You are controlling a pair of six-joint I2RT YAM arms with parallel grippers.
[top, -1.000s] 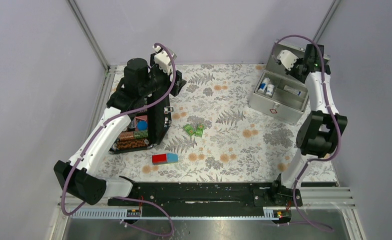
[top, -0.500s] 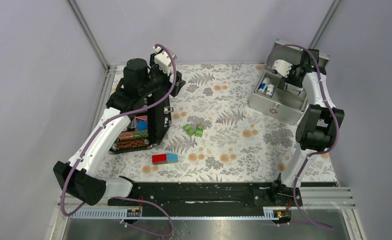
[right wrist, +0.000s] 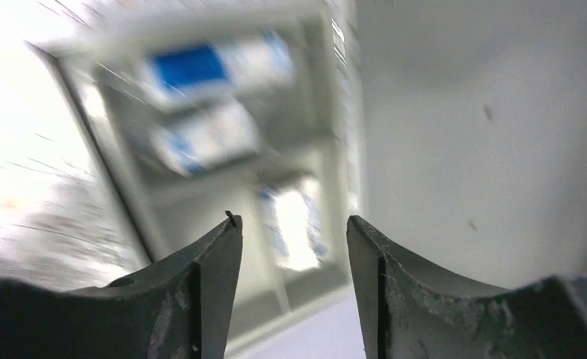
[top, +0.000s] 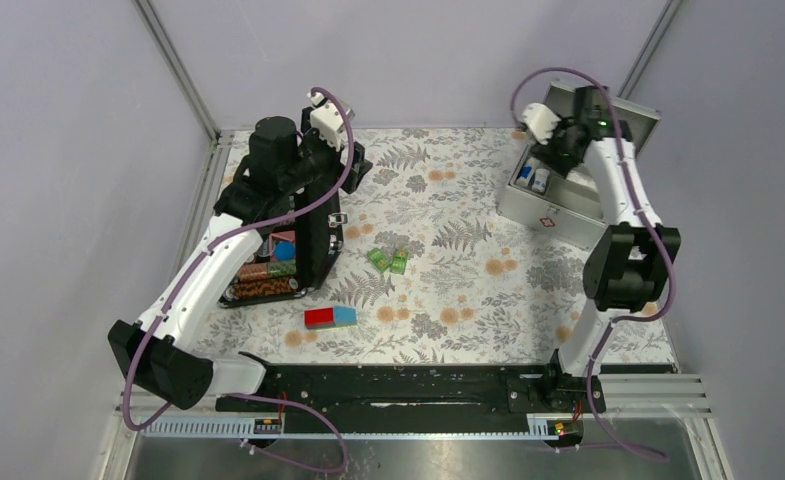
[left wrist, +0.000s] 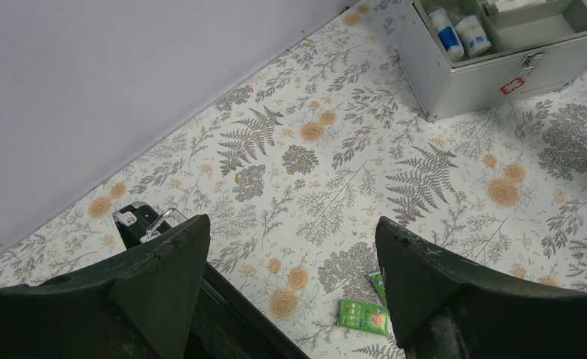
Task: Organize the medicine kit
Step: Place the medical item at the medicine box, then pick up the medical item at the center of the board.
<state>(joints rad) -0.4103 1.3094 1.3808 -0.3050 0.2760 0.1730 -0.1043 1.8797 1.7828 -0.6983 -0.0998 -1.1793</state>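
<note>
The medicine kit [top: 558, 212] is a grey metal box with a red-cross mark, standing at the back right with its lid raised. White-and-blue bottles [top: 533, 178] lie in its left compartment. My right gripper [top: 558, 158] hangs just above the open box. The right wrist view is blurred; there the right gripper [right wrist: 294, 224] is open and empty over the kit's compartments [right wrist: 200, 149]. My left gripper [top: 353, 165] is held high at the left, over the black case [top: 286, 250]. In the left wrist view the left gripper [left wrist: 294, 232] is open and empty, with the kit [left wrist: 492, 71] far off.
Green sachets [top: 389, 260] lie mid-table, also seen as green sachets [left wrist: 363, 315] near the left fingers. A red-and-blue box [top: 329, 317] lies nearer the front. The black case stands open with colourful contents. Walls and frame posts close in the back and sides.
The right gripper has swung leftward over the kit's open top and its jaws have widened. The left arm has not moved.
</note>
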